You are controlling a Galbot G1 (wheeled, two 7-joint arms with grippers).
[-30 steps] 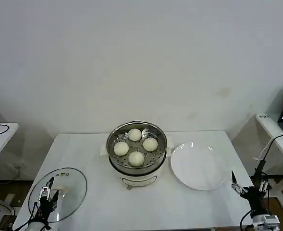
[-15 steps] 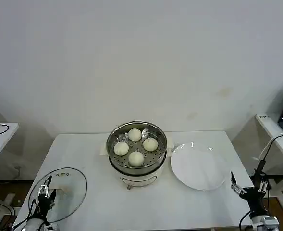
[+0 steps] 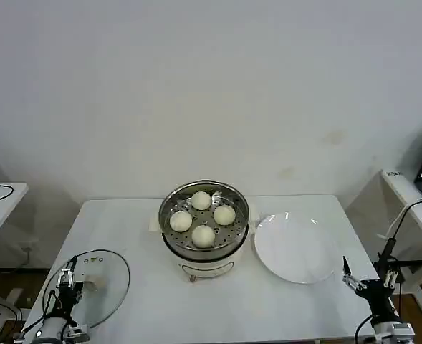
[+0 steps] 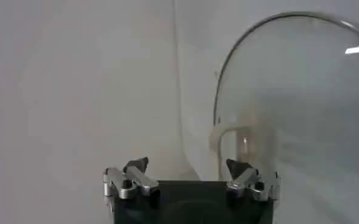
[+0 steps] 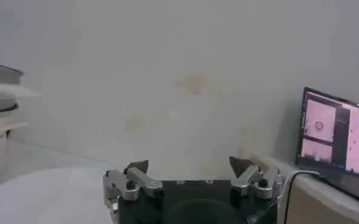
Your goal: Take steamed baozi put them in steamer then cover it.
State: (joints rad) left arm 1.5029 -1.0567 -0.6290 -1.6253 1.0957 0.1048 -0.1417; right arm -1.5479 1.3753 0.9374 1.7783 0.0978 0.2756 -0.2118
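The worktop [image 3: 139, 301] carries everything, and the relation that matters lies along its near edge. The steamer [image 3: 204, 218] stands at the middle toward the back, its basket open on top, with all four steamed baozi [image 3: 203, 235] already lying on the perforated floor. To its right a white plate [image 3: 294, 249] lies bare.

The cover [image 3: 96, 283] lies flat at the near left corner of the worktop, well apart from the steamer and down to the left of it. In the head view its small white handle [image 3: 90, 284] shows near the centre of the glass; in the left wrist view the handle [image 4: 243, 139] sits just ahead of the jaws and off toward one fingertip, with the glass edge curving over it.

The left gripper [image 3: 66, 281] hovers just beside the cover's handle, jaws apart and holding nothing. The right gripper [image 3: 368, 282] waits at the near right corner beyond the plate, jaws also apart and empty.

The left arm is clearly the nearer one, so covering looks like its job: it would need to shift slightly toward the handle to centre it between the jaws.
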